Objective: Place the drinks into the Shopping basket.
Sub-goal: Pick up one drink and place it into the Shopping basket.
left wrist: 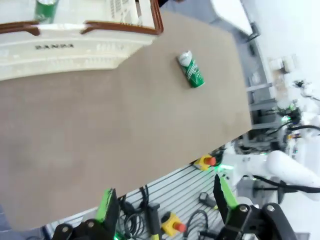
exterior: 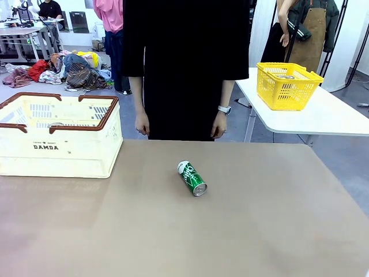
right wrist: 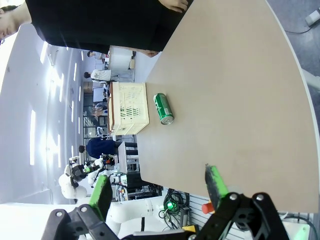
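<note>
A green drink can (exterior: 192, 178) with white lettering lies on its side near the middle of the brown table, silver top toward me. It also appears in the left wrist view (left wrist: 191, 69) and the right wrist view (right wrist: 163, 108). The cream Shopping basket (exterior: 57, 153) with a brown rim stands at the table's far left (left wrist: 75, 57) (right wrist: 131, 107). Another green can (left wrist: 46, 10) sits inside it. My left gripper (left wrist: 165, 205) hangs open above the table's near edge, far from the can. Off the table's near right side, my right gripper (right wrist: 159, 187) is open too, holding nothing.
A person in black (exterior: 184, 63) stands at the table's far edge, both hands hanging at their sides. A yellow mesh basket (exterior: 287, 85) sits on a separate white table (exterior: 323, 115) at the back right. Bare tabletop (exterior: 259, 219) surrounds the can.
</note>
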`<state>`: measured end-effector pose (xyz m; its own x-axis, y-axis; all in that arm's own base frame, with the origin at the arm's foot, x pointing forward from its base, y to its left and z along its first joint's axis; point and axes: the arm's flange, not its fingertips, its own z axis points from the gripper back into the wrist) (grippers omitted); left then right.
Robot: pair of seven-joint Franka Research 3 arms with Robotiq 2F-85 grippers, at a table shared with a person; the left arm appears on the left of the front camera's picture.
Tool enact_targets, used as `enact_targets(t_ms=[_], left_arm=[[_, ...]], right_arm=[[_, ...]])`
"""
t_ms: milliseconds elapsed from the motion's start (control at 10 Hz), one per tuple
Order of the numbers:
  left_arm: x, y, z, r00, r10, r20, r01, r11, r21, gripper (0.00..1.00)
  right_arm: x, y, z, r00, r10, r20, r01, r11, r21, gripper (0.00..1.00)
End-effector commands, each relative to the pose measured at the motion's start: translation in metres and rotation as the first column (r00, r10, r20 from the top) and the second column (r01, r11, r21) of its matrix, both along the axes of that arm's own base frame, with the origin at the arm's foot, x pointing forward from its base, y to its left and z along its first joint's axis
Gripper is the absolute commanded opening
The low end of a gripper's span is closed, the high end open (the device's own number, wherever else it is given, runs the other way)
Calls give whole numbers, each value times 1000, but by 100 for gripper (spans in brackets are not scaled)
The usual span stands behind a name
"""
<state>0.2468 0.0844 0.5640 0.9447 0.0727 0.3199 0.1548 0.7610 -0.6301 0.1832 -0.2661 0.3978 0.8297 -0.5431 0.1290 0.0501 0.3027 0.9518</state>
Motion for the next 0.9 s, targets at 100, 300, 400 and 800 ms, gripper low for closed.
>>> enact_targets(t_ms=[100,300,400,800], left_arm=[[42,49,-17,996,-90,20,92,974,-206,100],[26,43,-18,1000,-14,5,14,990,-140,100],[26,43,-18,1000,-14,5,14,990,-140,100],[26,43,-18,1000,-14,5,14,990,-140,100]], right_arm=[[1,-1,2,999,-3,34,3,1000,4,100],[1,-1,2,999,-3,34,3,1000,4,100],[1,-1,2,999,-3,34,3,1000,4,100],[1,-1,2,999,-3,34,3,1000,4,100]])
